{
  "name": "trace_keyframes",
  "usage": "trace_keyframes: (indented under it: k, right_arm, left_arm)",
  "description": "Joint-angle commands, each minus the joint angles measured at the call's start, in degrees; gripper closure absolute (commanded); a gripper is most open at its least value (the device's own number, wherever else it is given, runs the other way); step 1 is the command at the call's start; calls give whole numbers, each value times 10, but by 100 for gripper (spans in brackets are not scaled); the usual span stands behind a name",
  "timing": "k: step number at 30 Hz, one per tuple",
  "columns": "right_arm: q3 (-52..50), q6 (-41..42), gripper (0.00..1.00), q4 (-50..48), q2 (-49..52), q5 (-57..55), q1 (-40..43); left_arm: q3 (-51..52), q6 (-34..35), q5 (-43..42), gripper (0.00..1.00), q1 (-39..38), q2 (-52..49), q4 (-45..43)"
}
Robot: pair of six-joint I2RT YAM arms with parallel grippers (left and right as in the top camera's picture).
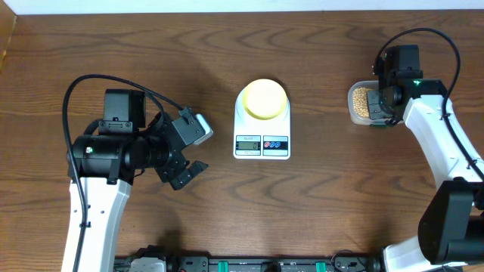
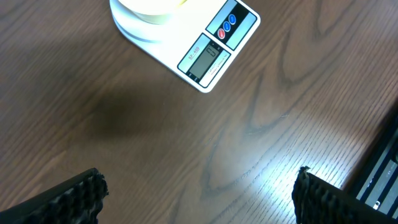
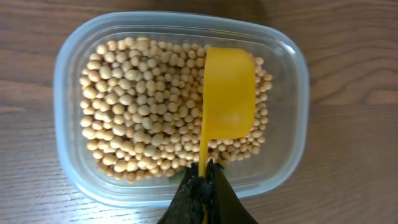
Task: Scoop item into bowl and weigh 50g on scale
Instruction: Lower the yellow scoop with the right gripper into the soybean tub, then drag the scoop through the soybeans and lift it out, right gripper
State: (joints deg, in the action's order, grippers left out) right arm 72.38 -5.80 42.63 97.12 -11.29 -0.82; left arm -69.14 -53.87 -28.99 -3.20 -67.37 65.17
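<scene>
Many tan beans [image 3: 143, 112] fill a clear plastic tub [image 3: 68, 87], which also shows at the right in the overhead view [image 1: 355, 102]. My right gripper [image 3: 204, 171] is shut on the handle of a yellow scoop [image 3: 229, 93]; the scoop's cup lies empty over the beans. In the overhead view this gripper [image 1: 387, 106] hangs over the tub. The pale yellow bowl [image 1: 264, 98] stands on the white scale [image 1: 262, 147] at table centre; both show in the left wrist view, the bowl [image 2: 152, 6] and the scale [image 2: 211, 53]. My left gripper [image 1: 189, 155] is open and empty, left of the scale.
The scale's display and three buttons [image 1: 261, 143] face the front edge. A black rail with connectors [image 1: 249, 264] runs along the front edge. Dark cables loop over both arms.
</scene>
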Motion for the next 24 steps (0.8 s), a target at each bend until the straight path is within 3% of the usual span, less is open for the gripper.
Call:
trace_keyframes:
  k: [1, 24]
  right_arm:
    - [10, -11, 99, 5, 6, 57, 7]
    - [9, 101, 99, 72, 7, 269, 130]
  left_arm:
    - [-6, -5, 1, 2, 2, 4, 2]
    - [-6, -5, 1, 2, 2, 4, 2]
